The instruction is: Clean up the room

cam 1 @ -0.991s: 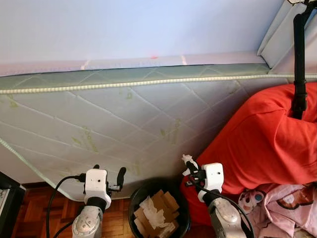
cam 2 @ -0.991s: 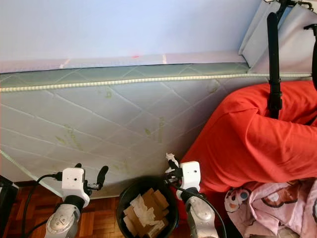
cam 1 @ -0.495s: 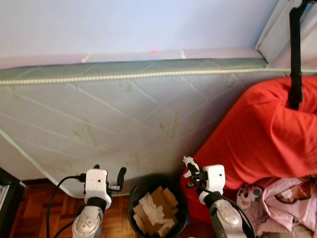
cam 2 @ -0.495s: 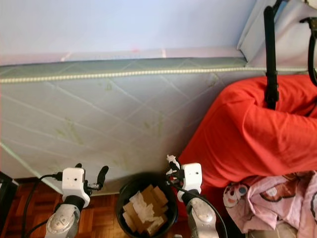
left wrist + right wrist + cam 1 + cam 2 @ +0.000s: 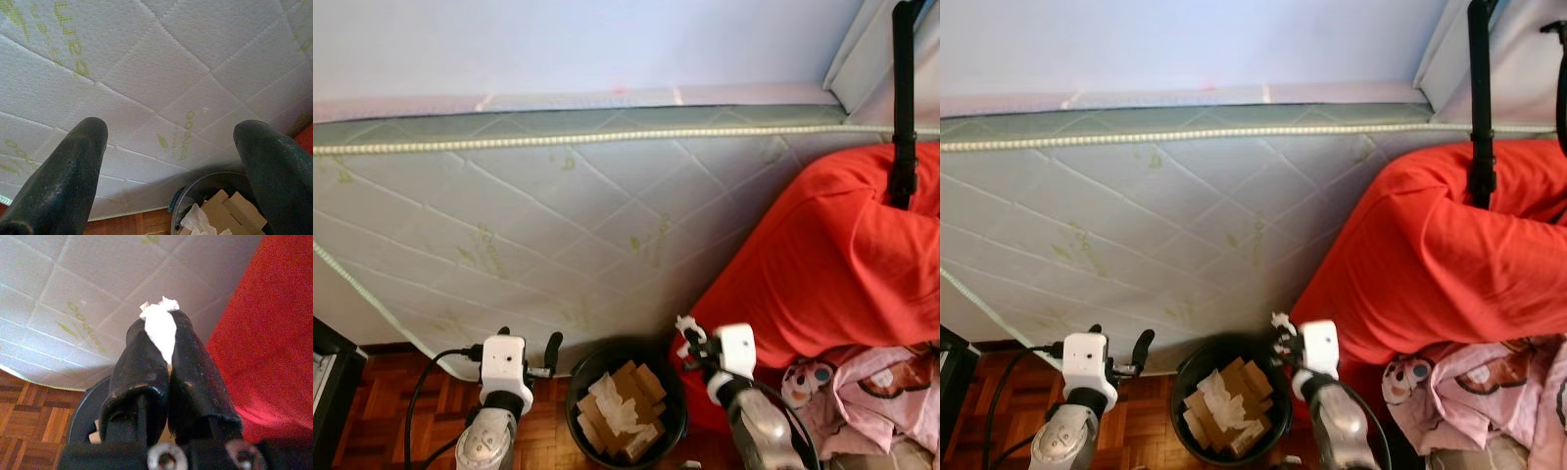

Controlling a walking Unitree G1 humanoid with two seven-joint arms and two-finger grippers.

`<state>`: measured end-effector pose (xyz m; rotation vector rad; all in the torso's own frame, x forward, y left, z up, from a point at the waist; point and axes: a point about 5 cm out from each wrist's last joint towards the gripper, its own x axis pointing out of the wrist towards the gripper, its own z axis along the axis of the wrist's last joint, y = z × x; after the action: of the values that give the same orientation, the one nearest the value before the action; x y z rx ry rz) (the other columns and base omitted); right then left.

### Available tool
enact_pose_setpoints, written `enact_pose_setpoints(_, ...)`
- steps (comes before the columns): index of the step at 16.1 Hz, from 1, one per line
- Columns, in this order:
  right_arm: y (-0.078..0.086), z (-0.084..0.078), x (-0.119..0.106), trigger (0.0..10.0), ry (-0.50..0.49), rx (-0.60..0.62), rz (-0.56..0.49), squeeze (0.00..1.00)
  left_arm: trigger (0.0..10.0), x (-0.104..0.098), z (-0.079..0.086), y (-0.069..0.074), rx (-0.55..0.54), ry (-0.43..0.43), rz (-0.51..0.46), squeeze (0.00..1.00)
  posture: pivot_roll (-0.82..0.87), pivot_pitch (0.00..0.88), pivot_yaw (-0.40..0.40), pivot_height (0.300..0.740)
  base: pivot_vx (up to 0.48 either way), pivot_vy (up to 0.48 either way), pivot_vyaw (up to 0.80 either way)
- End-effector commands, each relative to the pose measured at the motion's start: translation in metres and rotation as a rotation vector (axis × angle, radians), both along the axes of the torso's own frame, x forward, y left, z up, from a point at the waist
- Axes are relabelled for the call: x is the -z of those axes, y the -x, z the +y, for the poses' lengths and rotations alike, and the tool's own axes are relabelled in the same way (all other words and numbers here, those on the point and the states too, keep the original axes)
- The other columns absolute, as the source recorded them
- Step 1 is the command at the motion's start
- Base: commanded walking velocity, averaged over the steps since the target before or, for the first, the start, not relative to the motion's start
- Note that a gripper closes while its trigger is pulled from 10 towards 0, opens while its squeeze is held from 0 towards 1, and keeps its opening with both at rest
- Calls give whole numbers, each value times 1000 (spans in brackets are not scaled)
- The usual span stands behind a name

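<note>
Right gripper (image 5: 164,340): fingers pressed together, a scrap of white tissue (image 5: 160,328) pinched between the tips and poking out past them. It sits just beside the rim of the black wastebasket (image 5: 674,380), on the side toward the red bedding (image 5: 832,264); the tissue is not yet over the opening, as far as I can judge.

Left gripper (image 5: 171,161): fingers spread wide, nothing between them, hanging on the other side of the basket, facing the quilted mattress (image 5: 558,225).

Step in hand, by my reading: drop the tissue in. To do it well, carry the fingertips inward across the rim until the scrap hangs above the cardboard scraps (image 5: 631,397), then part the fingers.

Room: mattress face stands close ahead of both fingertip pairs; red bedding crowds the right gripper's outer side. Free space lies above the basket mouth and the parquet floor (image 5: 401,421).
</note>
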<state>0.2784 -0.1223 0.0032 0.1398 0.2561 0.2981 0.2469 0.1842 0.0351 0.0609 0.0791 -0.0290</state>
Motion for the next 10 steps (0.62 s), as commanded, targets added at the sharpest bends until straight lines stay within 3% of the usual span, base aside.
enact_pose_setpoints(1,4,0,5,10000,10,-3,26,0,10000,0,-2,2,8,-5,10,0,-8,147,-56,664,0,0,0)
enact_pose_setpoints(10,-1,7,-3,10000,-16,-14,-30,0,10000,-3,1,4,-2,-2,0,0,10,169,-58,654,0,0,0)
